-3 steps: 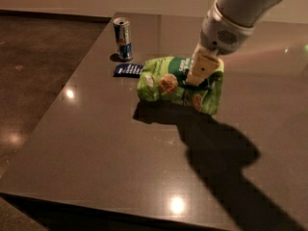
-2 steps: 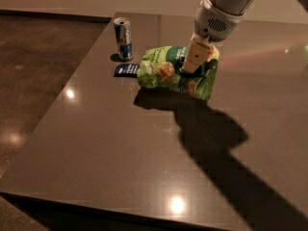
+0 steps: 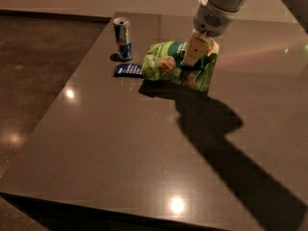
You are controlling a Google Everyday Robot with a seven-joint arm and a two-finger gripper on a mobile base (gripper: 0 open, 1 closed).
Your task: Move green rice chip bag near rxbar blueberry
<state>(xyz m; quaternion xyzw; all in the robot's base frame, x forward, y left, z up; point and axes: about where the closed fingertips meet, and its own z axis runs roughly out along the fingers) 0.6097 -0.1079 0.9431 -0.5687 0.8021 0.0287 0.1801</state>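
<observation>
The green rice chip bag [image 3: 166, 64] is crumpled, light green with a dark green circle. It sits at the back of the dark table, its left end touching or just beside the rxbar blueberry [image 3: 128, 70], a small flat dark-blue wrapper. My gripper [image 3: 191, 61] comes down from the upper right and is opening at the bag's top middle. One cream finger [image 3: 196, 49] shows in front of the bag; the other is hidden behind it.
An upright silver-blue drink can [image 3: 123, 38] stands just behind the rxbar. The dark table [image 3: 120, 143] has its left edge close to the can and its front edge near the bottom. The arm's shadow falls across the right half.
My gripper has carried the bag to the left and toward the back, so its left end now reaches the rxbar. The can and rxbar have not moved.
</observation>
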